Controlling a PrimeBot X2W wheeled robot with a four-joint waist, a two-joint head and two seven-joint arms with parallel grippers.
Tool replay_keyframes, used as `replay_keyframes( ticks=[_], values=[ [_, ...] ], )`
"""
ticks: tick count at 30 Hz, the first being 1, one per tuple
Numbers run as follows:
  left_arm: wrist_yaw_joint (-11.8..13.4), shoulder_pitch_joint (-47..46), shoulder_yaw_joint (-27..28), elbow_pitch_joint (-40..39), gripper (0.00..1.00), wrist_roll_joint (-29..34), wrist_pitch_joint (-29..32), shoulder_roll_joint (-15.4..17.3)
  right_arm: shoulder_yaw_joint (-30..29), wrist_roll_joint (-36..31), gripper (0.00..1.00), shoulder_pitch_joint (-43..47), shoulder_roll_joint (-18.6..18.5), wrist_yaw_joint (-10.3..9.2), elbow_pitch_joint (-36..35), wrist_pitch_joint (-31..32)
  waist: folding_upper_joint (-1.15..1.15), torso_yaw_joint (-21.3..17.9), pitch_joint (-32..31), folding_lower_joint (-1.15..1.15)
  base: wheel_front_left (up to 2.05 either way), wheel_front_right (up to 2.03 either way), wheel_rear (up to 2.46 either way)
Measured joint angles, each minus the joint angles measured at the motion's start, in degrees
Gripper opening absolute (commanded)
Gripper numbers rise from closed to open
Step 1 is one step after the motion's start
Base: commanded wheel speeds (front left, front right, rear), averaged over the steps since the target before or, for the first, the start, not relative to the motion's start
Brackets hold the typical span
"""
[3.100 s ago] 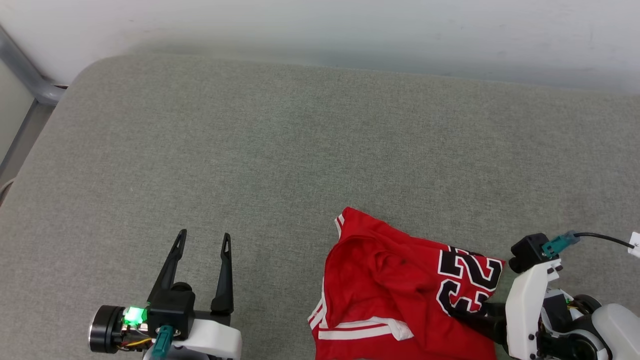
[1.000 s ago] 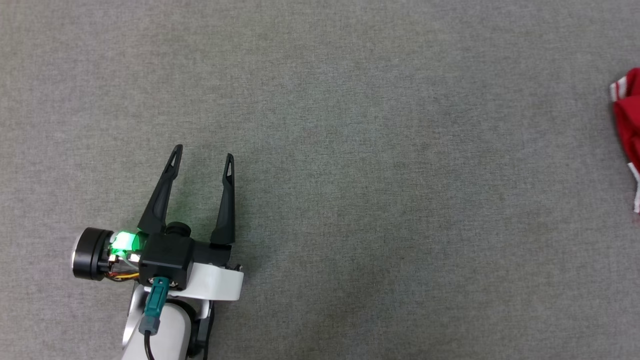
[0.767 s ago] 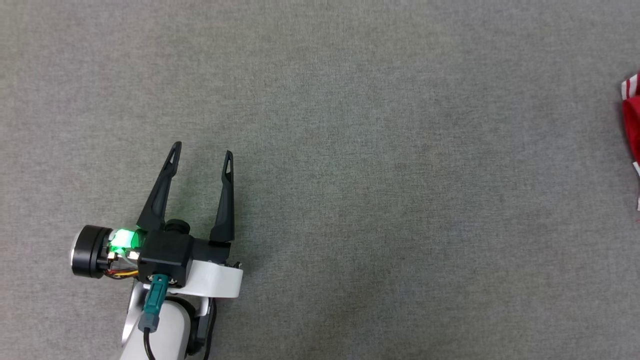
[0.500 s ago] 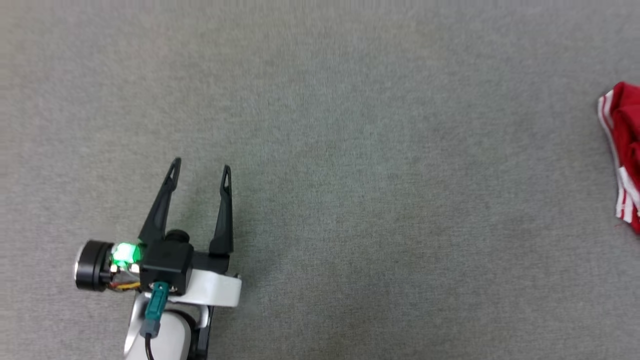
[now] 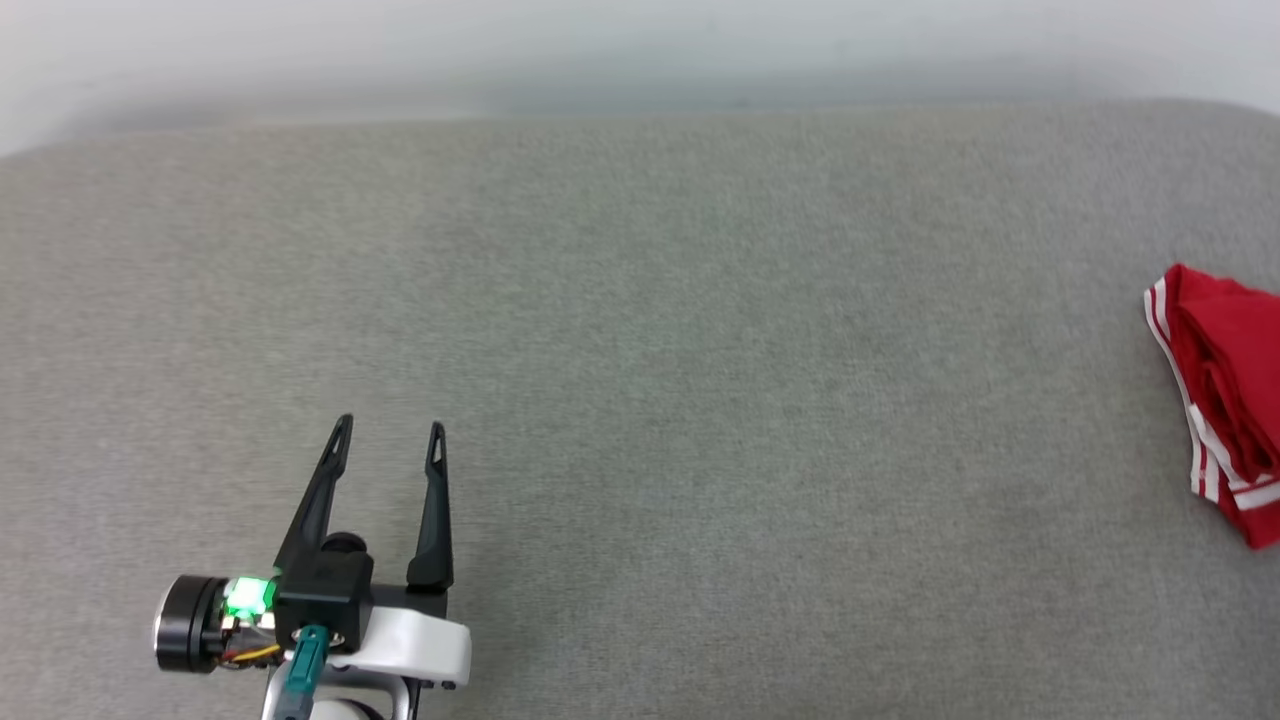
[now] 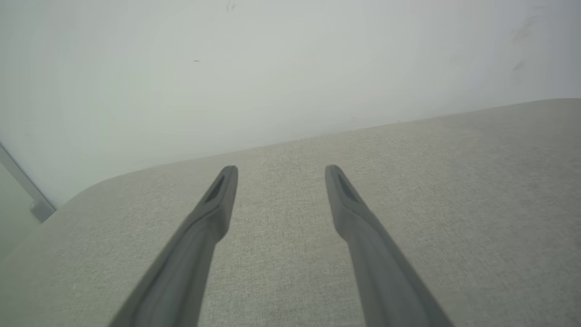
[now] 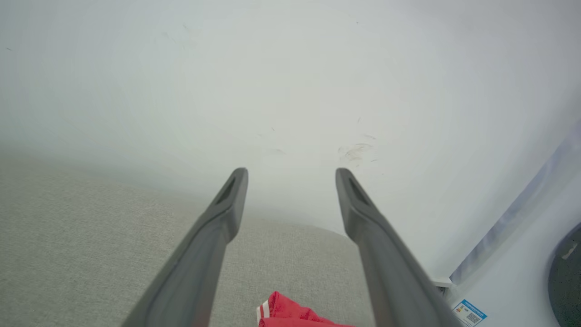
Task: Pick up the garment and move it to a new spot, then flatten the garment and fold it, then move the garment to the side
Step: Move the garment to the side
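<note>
Head view: my left gripper [image 5: 390, 432] sits at the lower left over the grey table [image 5: 700, 350], fingers spread and empty. I judge it is parked clear because the garment [image 5: 1215, 400] lies bunched at the far right edge.

Left wrist view: both fingers are splayed above the bare table, with nothing between them.

Right wrist view: my right gripper [image 7: 290, 171] gapes wide, holding nothing. The red bundle lies at bottom centre beneath it, resting free on the table.

Wide grey pad [image 5: 700, 400], garment [image 5: 1225, 400] far right
</note>
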Motion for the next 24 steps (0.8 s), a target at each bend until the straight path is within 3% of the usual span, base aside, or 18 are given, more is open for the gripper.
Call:
replay_keyframes(
  ticks=[10,16,24],
  values=[
    [-0.16,2.91,2.03,1.34,1.00,-0.58,0.00,-0.46,5.73,-2.82,1.00,8.89,11.70,0.00,-7.86,-6.42,0.00,3.13,-5.05,0.00,0.00,0.00,0.00],
    [-0.24,4.24,2.66,1.52,1.00,-0.46,0.00,-0.97,7.59,-3.64,1.00,14.75,16.47,0.00,-8.39,-7.33,0.00,4.21,-7.20,0.00,0.00,0.00,0.00],
    [-1.25,5.60,2.71,1.91,1.00,-0.44,0.00,-1.64,5.19,-3.24,1.00,22.05,20.28,0.00,-7.32,-7.58,0.00,4.74,-9.37,0.01,0.00,0.00,0.00]
  ],
)
